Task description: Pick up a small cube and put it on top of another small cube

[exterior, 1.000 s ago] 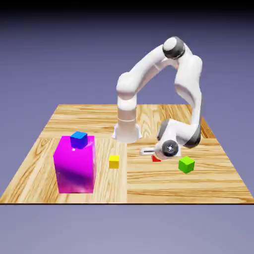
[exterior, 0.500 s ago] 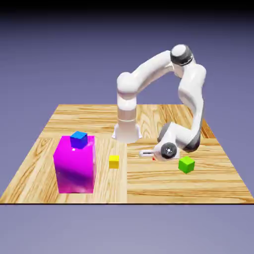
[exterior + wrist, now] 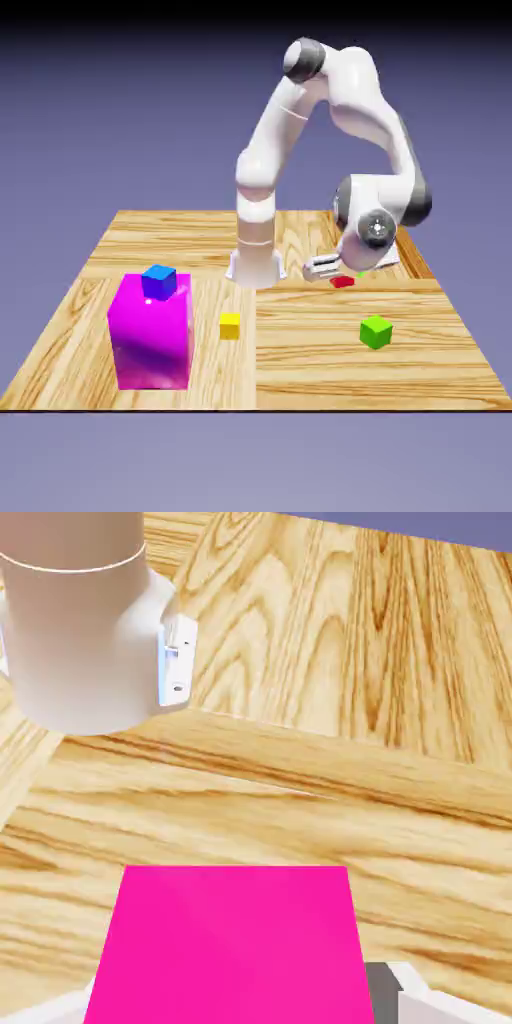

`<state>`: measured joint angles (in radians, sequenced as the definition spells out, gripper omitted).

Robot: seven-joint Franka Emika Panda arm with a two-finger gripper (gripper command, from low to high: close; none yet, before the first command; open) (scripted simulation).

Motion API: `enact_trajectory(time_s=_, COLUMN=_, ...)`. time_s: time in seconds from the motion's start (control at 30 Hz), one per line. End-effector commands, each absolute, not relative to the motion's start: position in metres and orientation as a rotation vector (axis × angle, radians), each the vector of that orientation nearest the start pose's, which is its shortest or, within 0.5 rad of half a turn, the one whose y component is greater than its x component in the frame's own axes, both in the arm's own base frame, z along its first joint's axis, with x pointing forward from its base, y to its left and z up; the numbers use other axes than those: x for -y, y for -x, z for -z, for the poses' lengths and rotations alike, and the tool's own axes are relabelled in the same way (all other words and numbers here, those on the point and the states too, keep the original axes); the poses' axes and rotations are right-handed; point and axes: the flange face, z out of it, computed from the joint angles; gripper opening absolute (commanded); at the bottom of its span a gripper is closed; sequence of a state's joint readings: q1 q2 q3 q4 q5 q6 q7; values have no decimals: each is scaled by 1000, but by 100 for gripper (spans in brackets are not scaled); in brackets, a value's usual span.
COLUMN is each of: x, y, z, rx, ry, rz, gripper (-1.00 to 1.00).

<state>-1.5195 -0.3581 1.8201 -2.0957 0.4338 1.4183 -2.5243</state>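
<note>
The small red cube [image 3: 342, 282] hangs a little above the table, right of the robot's base, with my gripper [image 3: 334, 274] shut on it. In the hand view the cube [image 3: 235, 942] fills the lower middle as a large pinkish-red square, and a grey fingertip [image 3: 385, 990] shows at its right side. A green cube [image 3: 376, 331] rests on the table below and nearer the front. A yellow cube [image 3: 230, 325] lies near the table's middle. Neither one appears in the hand view.
A tall magenta block [image 3: 152, 335] stands at the exterior view's left with a blue cube [image 3: 159, 281] on top. The robot's white base [image 3: 254, 262] rises near the table's middle and shows in the hand view as a white column [image 3: 85, 622].
The gripper closed on the red cube down at the table. The arm then rose and swung back toward the far right, carrying the cube up. The other cubes stayed put.
</note>
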Motion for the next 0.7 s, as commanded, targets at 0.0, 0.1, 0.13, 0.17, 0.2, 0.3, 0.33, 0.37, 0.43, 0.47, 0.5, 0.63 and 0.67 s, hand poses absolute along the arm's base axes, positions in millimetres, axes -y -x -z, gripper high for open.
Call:
enact_trajectory(time_s=0.0, x=-193, y=-433, z=-357, rx=2361, ry=649, rz=-280, gripper=-100)
enact_trajectory(time_s=0.1, x=-171, y=-448, z=-409, rx=2395, ry=657, rz=-236, gripper=-100)
enact_trajectory(time_s=0.13, x=-161, y=-453, z=-425, rx=2403, ry=663, rz=-223, gripper=-100)
enact_trajectory(time_s=0.17, x=-149, y=-458, z=-439, rx=2409, ry=672, rz=-210, gripper=-100)
enact_trajectory(time_s=0.2, x=-137, y=-463, z=-453, rx=2413, ry=683, rz=-197, gripper=-100)
enact_trajectory(time_s=0.3, x=-94, y=-477, z=-485, rx=2412, ry=725, rz=-164, gripper=-100)
enact_trajectory(time_s=0.33, x=-78, y=-481, z=-494, rx=2408, ry=742, rz=-155, gripper=-100)
enact_trajectory(time_s=0.37, x=-62, y=-485, z=-500, rx=2401, ry=761, rz=-147, gripper=-100)
enact_trajectory(time_s=0.43, x=-27, y=-494, z=-509, rx=2380, ry=802, rz=-134, gripper=-100)
enact_trajectory(time_s=0.47, x=-9, y=-498, z=-511, rx=2366, ry=824, rz=-130, gripper=-100)
enact_trajectory(time_s=0.5, x=9, y=-502, z=-511, rx=2349, ry=846, rz=-128, gripper=-100)
enact_trajectory(time_s=0.63, x=84, y=-517, z=-498, rx=2260, ry=940, rz=-136, gripper=-100)
enact_trajectory(time_s=0.67, x=102, y=-520, z=-491, rx=2232, ry=964, rz=-143, gripper=-100)
